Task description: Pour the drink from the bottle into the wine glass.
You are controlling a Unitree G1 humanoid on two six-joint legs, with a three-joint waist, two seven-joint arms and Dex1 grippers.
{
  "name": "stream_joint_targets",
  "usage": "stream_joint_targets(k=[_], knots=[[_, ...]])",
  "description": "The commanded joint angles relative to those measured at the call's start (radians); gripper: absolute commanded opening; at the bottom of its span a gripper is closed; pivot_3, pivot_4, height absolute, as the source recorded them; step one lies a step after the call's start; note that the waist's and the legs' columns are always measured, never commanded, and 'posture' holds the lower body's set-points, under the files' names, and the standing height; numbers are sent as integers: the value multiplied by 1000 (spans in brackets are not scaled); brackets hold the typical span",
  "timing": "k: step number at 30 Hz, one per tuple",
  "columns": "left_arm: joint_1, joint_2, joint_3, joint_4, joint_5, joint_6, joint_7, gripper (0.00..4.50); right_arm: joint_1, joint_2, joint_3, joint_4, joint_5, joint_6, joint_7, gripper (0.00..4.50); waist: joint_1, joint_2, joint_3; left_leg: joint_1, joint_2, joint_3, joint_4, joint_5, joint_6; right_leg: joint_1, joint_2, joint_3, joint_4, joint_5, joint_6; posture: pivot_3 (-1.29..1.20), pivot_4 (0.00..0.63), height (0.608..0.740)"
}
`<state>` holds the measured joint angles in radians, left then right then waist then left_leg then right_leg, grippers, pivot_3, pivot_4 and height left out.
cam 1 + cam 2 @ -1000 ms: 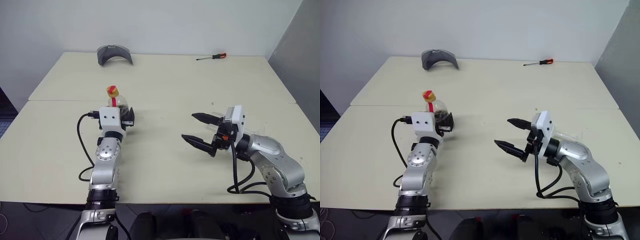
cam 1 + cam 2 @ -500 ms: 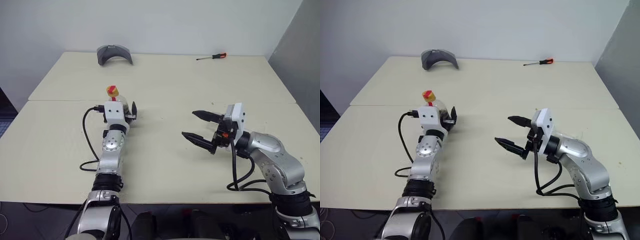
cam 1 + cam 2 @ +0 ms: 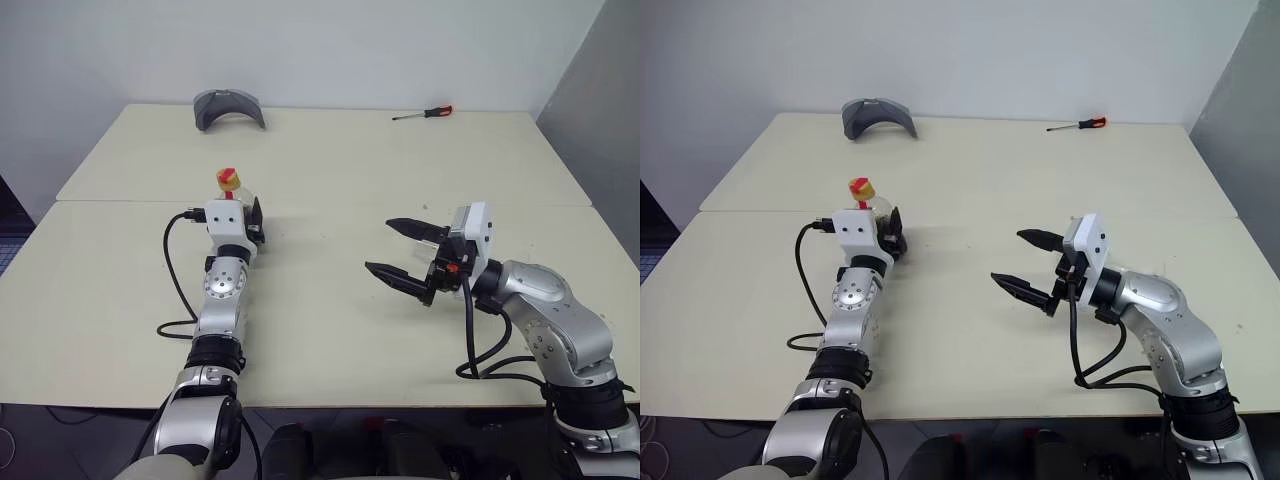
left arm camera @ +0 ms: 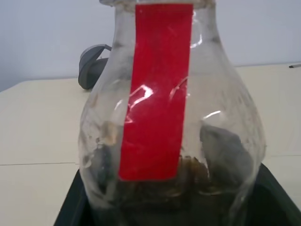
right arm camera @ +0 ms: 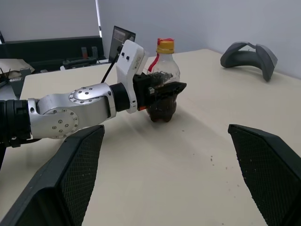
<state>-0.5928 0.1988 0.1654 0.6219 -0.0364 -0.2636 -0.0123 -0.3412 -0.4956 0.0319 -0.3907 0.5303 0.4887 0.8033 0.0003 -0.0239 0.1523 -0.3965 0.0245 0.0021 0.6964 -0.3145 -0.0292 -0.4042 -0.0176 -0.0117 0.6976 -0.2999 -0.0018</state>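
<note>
The left gripper [image 5: 162, 92] closes its black fingers [image 5: 175, 88] around the lower body of the bottle [image 5: 163, 80], which stands upright on the cream table [image 3: 330, 160] with a little dark drink [image 5: 160, 112] at its base. The right gripper [image 3: 405, 255] hangs above the table well apart from it, jaws spread wide and holding nothing. One bottle, one grey curved object [image 3: 229, 106] and one red-handled screwdriver [image 3: 424, 114] are on the table, the last two near the far edge.
</note>
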Motion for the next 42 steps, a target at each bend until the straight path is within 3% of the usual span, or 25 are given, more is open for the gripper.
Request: stream_joint_targets(k=[1, 8, 10, 15, 23, 31, 42], knots=[[-26, 12, 8, -21, -7, -30, -3, 2048, -24, -5, -18, -17, 13, -7, -1, 4500, 0, 0, 0, 0, 0, 0, 0, 0, 0, 0, 0, 0, 0, 0, 0, 0, 150, 740], [-38, 24, 4, -55, -32, 8, -55, 2037, -47, -2, -15, 0, 11, -5, -1, 4500, 0, 0, 0, 0, 0, 0, 0, 0, 0, 0, 0, 0, 0, 0, 0, 0, 150, 740], [-44, 26, -12, -88, -70, 60, -137, 1986, -81, -10, 2, 14, -10, 2, -3, 4500, -1, 0, 0, 0, 0, 0, 0, 1, -1, 0, 0, 0, 0, 0, 0, 0, 150, 740], [-48, 59, -106, -217, -147, 244, -418, 1975, -327, 34, 39, 126, -30, 119, -71, 4500, -4, 1, 1, 0, 0, 0, 1, 1, -2, -1, 0, 0, 1, 0, 0, 0, 150, 740], [-153, 93, -170, -278, -193, 371, -645, 1939, -596, 164, 75, 319, -103, 192, -184, 4500, -8, 1, 1, -2, 0, 1, 1, 1, -2, -2, 0, 0, 1, 0, 0, 0, 150, 740], [-208, 107, -200, -257, -205, 377, -806, 1922, -666, 218, 68, 405, -148, 201, -229, 4500, -9, 1, 1, -2, 0, 1, 1, 1, -2, -2, -1, 0, 0, 0, 0, 0, 150, 740], [-210, 84, -202, -277, -214, 404, -838, 1921, -685, 273, 15, 431, -119, 275, -252, 4500, -12, 2, 1, -3, 0, 1, 1, 1, -2, -3, -1, 0, 1, 0, 0, 0, 150, 740]])
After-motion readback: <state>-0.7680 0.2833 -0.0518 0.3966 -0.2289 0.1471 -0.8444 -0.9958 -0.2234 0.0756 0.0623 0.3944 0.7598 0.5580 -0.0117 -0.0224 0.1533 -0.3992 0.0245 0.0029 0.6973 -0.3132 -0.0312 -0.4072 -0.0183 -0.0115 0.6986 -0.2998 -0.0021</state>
